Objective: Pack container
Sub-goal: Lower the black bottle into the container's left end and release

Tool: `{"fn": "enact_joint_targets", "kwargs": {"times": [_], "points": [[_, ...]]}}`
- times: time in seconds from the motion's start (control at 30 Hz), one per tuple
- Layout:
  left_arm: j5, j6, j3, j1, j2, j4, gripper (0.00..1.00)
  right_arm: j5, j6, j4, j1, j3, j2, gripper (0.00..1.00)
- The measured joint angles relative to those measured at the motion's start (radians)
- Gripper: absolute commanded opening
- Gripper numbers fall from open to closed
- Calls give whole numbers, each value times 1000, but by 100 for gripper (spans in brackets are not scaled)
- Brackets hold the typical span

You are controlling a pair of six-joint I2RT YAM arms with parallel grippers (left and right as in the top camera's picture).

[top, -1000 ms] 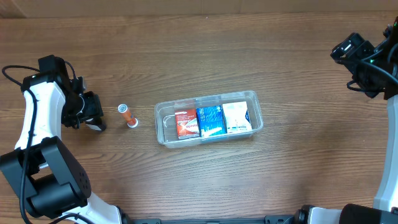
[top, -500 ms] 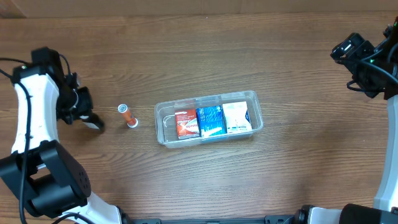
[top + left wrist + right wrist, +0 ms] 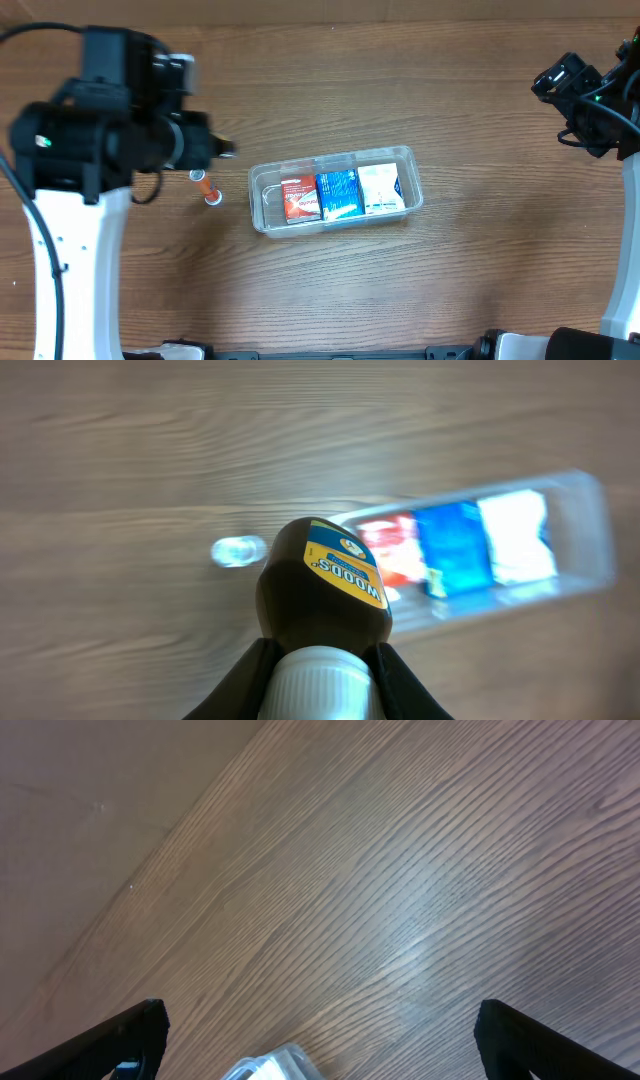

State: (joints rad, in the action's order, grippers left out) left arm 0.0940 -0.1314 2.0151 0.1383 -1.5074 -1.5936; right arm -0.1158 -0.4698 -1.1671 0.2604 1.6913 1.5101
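The clear plastic container [image 3: 408,153] lies mid-table and holds a red box [image 3: 300,198], a blue box [image 3: 338,193] and a white box [image 3: 382,188]. It also shows in the left wrist view [image 3: 585,485], and its corner shows in the right wrist view [image 3: 270,1068]. My left gripper [image 3: 320,672] is shut on a brown bottle [image 3: 320,585] with a white cap and a yellow-blue label, held high above the table. In the overhead view the left gripper [image 3: 208,148] hovers left of the container. My right gripper [image 3: 320,1020] is open and empty, up at the far right [image 3: 562,78].
A small orange vial [image 3: 205,187] with a pale cap stands on the wooden table just left of the container, below the left gripper; it shows in the left wrist view [image 3: 238,550] too.
My left arm has risen from the table at the far left and swung right toward the container, carrying the bottle. The right arm has not moved.
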Motion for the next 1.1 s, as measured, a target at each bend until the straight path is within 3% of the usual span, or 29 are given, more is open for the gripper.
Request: {"fn": "enact_joint_targets", "kwargs": {"times": [0.17, 0.33, 0.43, 0.83, 1.1], "points": [[-9, -100, -113, 189, -19, 124, 16, 0, 0, 0, 0, 0, 0, 100], [-8, -168, -372, 261, -101, 310, 16, -1, 0, 0, 0, 0, 0, 100], [-22, -183, -444, 271, -173, 329, 16, 0, 0, 0, 0, 0, 0, 100], [-194, -184, -463, 271, -268, 334, 20, 0, -1, 0, 0, 0, 0, 100], [-227, -184, -463, 273, -377, 369, 22, 0, 0, 0, 0, 0, 0, 100]]}}
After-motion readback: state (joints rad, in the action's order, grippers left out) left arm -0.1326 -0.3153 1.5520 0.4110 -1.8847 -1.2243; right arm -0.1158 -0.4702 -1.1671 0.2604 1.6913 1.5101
